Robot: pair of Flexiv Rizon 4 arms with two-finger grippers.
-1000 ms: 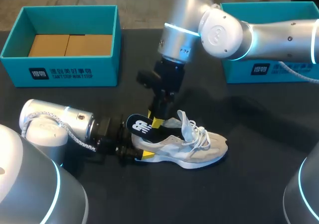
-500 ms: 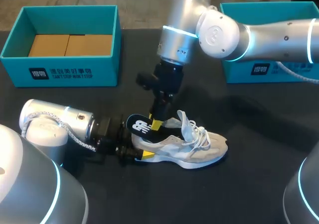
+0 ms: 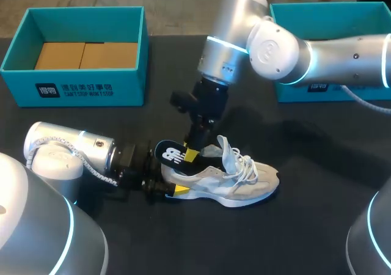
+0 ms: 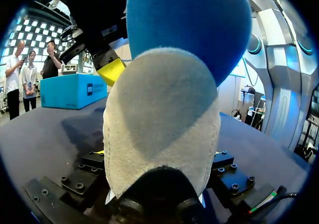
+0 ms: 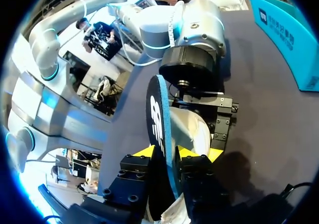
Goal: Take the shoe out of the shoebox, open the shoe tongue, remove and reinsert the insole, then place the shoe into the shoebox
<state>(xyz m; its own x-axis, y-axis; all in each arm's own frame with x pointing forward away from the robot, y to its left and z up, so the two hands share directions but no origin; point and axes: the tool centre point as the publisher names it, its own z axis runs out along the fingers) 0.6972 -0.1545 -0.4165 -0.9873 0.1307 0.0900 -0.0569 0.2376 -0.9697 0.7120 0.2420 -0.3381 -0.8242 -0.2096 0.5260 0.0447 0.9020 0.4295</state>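
Black table (image 3: 305, 226): two shoeboxes (image 3: 73, 88), one shoe (image 3: 226, 186), one insole (image 3: 171, 154)

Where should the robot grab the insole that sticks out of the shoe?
Grip the heel end of the insole, the flat part standing up out of the shoe. Come from above, one finger on each flat face: it stands on edge and is thin there, and the rest is tucked inside. The right hand pinches it just so.
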